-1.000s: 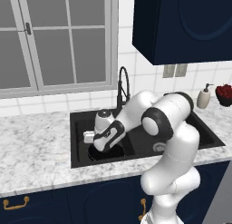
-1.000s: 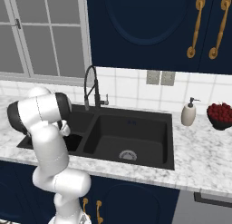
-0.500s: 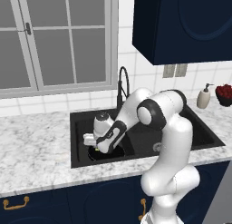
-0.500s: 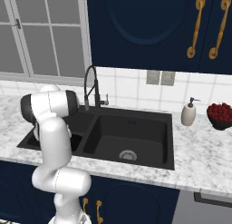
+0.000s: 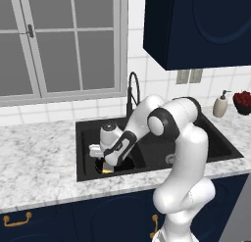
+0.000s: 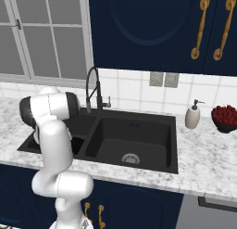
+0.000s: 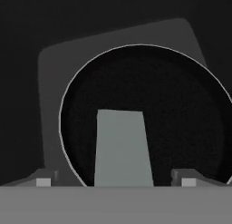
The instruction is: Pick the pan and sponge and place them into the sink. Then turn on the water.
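Two finger tips of the gripper (image 7: 116, 182) stand spread either side of the sponge (image 7: 122, 148), which lies below it in the pan (image 7: 181, 114), inside the sink (image 5: 86, 133). Judgement: retract straight up, avoiding the pan rim.

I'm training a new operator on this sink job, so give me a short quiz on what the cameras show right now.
1. True or false: water is running from the faucet.
2. In the hand view, what does the sponge show against? A) the pan B) the marble counter C) the soap dispenser
3. In the left base view, which basin of the sink has the gripper reached into, left or right?

Key: 1. False, no stream shows. 2. A. 3. Left.
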Controlling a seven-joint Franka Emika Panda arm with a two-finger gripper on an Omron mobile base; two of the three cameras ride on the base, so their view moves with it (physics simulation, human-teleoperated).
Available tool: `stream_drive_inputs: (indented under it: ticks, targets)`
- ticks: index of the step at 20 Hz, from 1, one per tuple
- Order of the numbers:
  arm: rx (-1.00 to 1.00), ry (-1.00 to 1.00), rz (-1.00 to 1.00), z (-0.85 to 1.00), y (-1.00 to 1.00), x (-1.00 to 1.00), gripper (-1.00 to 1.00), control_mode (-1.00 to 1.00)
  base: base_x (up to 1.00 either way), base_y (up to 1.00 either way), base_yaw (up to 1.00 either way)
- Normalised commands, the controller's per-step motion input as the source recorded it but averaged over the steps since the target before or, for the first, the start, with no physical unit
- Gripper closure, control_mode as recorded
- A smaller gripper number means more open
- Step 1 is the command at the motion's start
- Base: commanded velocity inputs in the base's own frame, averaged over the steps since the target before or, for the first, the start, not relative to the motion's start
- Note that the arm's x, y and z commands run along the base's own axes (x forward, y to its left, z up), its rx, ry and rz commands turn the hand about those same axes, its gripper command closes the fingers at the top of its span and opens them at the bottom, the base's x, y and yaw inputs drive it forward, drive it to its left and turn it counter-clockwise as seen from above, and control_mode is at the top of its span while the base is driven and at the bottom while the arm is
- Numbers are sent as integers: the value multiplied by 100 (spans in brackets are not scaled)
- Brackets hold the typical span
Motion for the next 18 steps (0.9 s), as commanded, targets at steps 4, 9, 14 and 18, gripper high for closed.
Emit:
stream_drive_inputs:
  ticks: [4, 9, 14, 18]
  targets:
    - [0, 0, 0, 55, 1, 0, -100, -100, 0, 0, 0]
    - [0, 2, 0, 96, 2, -5, -100, -100, 0, 0, 0]
    - [1, 9, 1, 100, -18, -37, -100, -100, 0, 0, 0]
    - [0, 0, 20, 92, -36, -74, -100, -100, 0, 0, 0]
